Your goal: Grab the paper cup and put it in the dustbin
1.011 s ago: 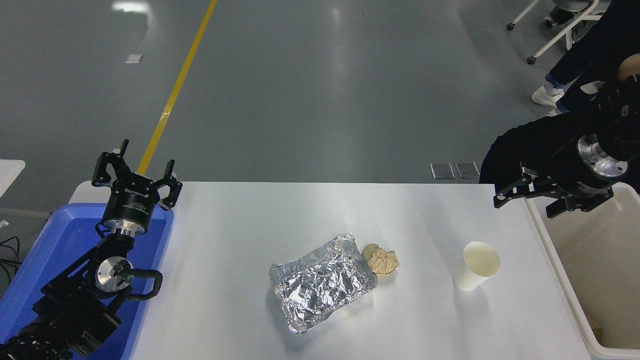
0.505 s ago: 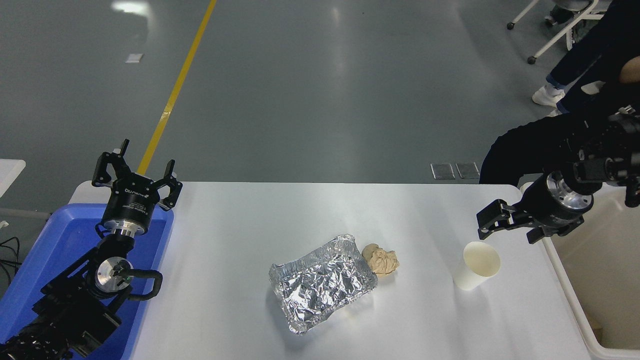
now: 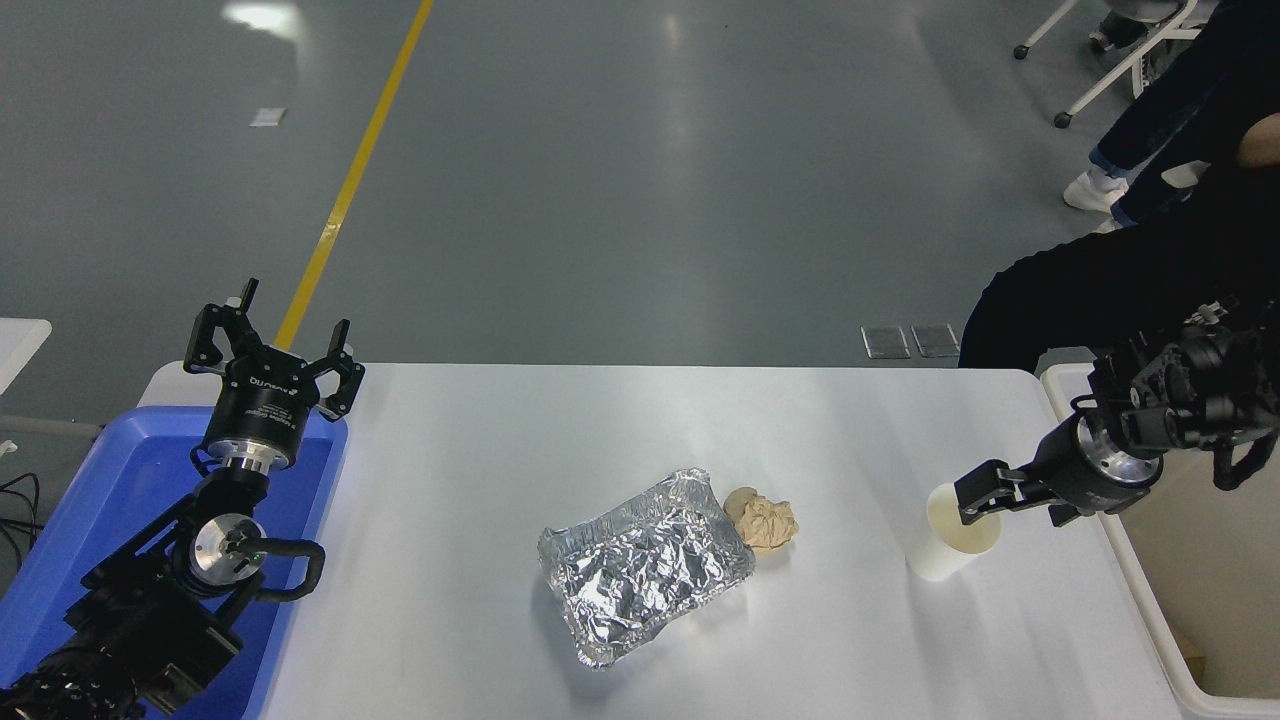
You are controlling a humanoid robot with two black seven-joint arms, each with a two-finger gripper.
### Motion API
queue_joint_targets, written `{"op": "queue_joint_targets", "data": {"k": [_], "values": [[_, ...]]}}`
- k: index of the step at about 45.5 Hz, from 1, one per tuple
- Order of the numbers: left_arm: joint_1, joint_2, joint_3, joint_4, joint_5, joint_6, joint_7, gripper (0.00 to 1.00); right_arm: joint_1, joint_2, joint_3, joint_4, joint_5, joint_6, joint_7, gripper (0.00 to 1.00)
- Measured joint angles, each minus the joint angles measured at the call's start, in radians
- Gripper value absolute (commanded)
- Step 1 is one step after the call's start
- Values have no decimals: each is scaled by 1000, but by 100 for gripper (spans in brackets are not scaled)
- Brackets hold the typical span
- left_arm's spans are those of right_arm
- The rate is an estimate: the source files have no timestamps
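Lowered and swung in toward the middle of the surface (image 3: pixel 560 430), the right hand (image 3: pixel 985 497) has come down from above the dustbin's far corner to the rim of the paper cup (image 3: pixel 950 545). A second ago it hung high and well apart from the cup; now its dark fingers (image 3: pixel 975 495) overlap the cup's far right rim, with one of them seeming to reach over the mouth. The fingers look spread, not yet clenched on anything, though from this angle I cannot tell whether they already touch the rim.

The paper cup stands upright where it was, on the right part of the surface, near the dustbin (image 3: pixel 1110 540) that runs along the right edge. It has not shifted or tipped. The foil tray (image 3: pixel 645 570) and the crumpled paper ball (image 3: pixel 765 522) touching its corner lie untouched in the middle, well apart from the cup.

The left hand (image 3: pixel 270 355) is parked at the lower left over the blue bin (image 3: pixel 120 470), fingers spread, unchanged.

By my reading the reach is almost over and the grasp comes next: the fingers need to settle around the cup's wall or rim and close gently, since thin paper can crush or tip. After that only a short carry to the right remains.
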Motion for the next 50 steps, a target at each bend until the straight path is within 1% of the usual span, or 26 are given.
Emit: {"op": "queue_joint_targets", "data": {"k": [6,10,14,17,20,22,26,27,28,30,33,36,39,45,50], "values": [[0,0,-1,0,0,0,0,98,-31,0,0,-18,4,-36,0,97],[1,0,-1,0,0,0,0,98,-47,0,0,-24,6,-61,0,91],[1,0,-1,0,0,0,0,98,-65,-1,0,-30,7,-97,1,81],[1,0,-1,0,0,0,0,98,-74,-1,0,-34,8,-116,2,68],[1,0,-1,0,0,0,0,98,-81,-1,0,-36,10,-132,2,60],[1,0,-1,0,0,0,0,98,-85,-1,0,-36,10,-140,2,56],[1,0,-1,0,0,0,0,98,-92,-1,0,-38,10,-153,3,55],[1,0,-1,0,0,0,1,98,-93,-1,0,-38,10,-155,3,52],[1,0,-1,0,0,0,1,98,-94,-1,1,-38,10,-157,3,49],[1,0,-1,0,0,0,1,98,-97,-1,1,-39,10,-161,3,38],[1,0,-1,0,0,0,1,98,-100,0,2,-39,11,-165,3,28],[1,0,-1,0,0,0,1,98,-102,0,2,-39,11,-168,4,10],[1,0,-1,0,0,0,1,98,-102,0,2,-39,11,-170,6,1],[1,0,-1,0,0,0,1,98,-101,0,2,-35,11,-172,10,0],[1,0,-1,0,0,0,1,98,-96,0,3,-32,11,-172,22,0]]}}
